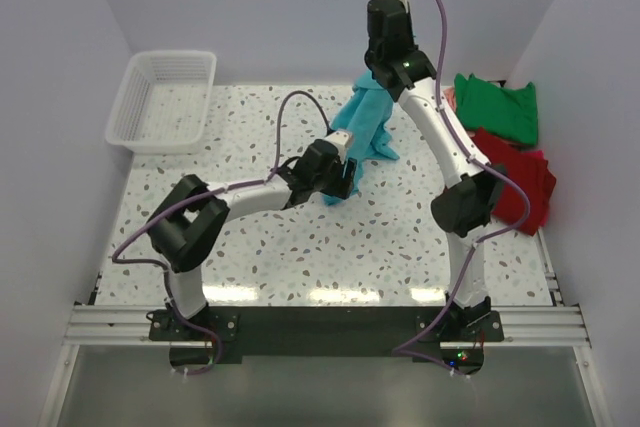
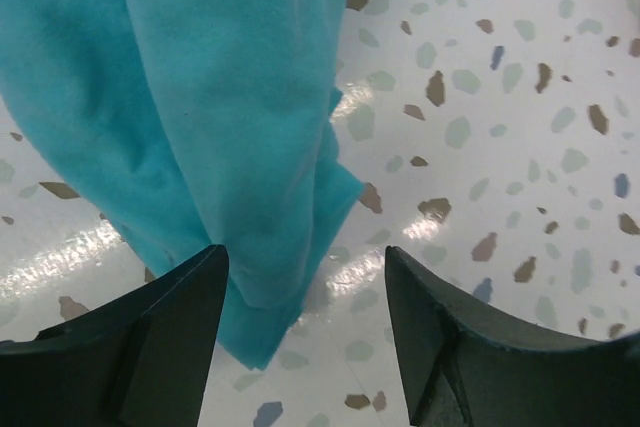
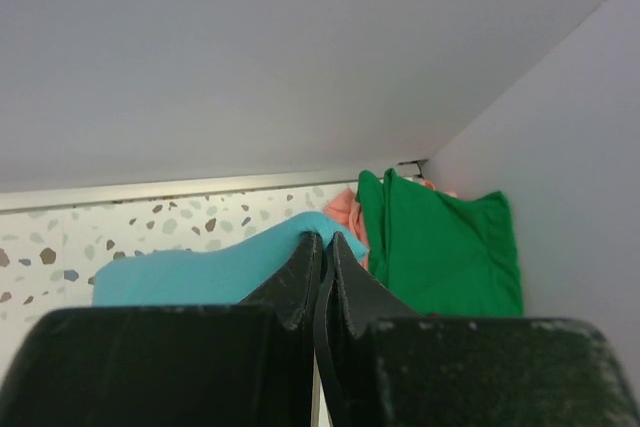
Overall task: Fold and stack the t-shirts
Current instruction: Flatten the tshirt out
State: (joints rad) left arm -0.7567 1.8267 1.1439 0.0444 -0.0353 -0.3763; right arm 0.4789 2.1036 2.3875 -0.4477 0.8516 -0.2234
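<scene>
The turquoise t-shirt (image 1: 368, 125) hangs bunched from my right gripper (image 1: 378, 75), raised at the back of the table, its lower end trailing on the tabletop. In the right wrist view the right gripper (image 3: 326, 239) is shut on the shirt's top edge (image 3: 200, 269). My left gripper (image 1: 343, 185) is open low over the table at the shirt's bottom corner. In the left wrist view the cloth (image 2: 220, 137) hangs between and beyond the left gripper's (image 2: 305, 267) spread fingers, not pinched. A green shirt (image 1: 498, 107), a red shirt (image 1: 522, 185) and a salmon-pink one (image 3: 345, 209) lie at the right.
A white lattice basket (image 1: 163, 99) stands at the back left corner. White walls close the back and both sides. The speckled tabletop (image 1: 300, 247) lies bare in front of the left gripper.
</scene>
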